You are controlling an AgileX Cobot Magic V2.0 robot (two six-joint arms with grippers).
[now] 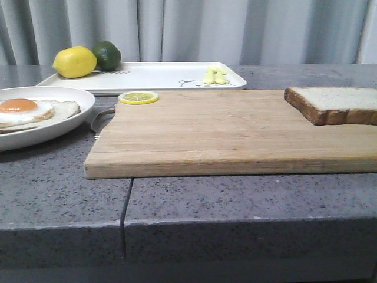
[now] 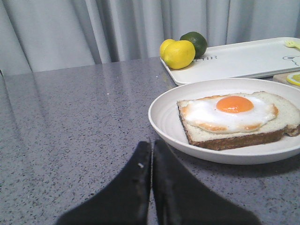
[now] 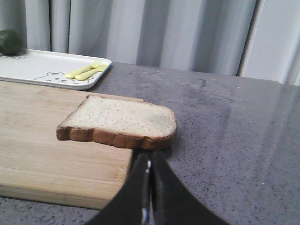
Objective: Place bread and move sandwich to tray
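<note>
Overhead-free, grey speckled counter [image 1: 247, 194] fronts pale curtains [image 1: 235, 29].

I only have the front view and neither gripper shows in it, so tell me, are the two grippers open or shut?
Observer: Both shut. The left gripper has its fingers pressed together, short of the plate.
Operator: And the right one?
Observer: The right gripper is shut just short of the bread, holding nothing.
Operator: Does the bread lie fully on the cutting board?
Observer: No. One side overhangs the cutting board, above the counter.
</note>
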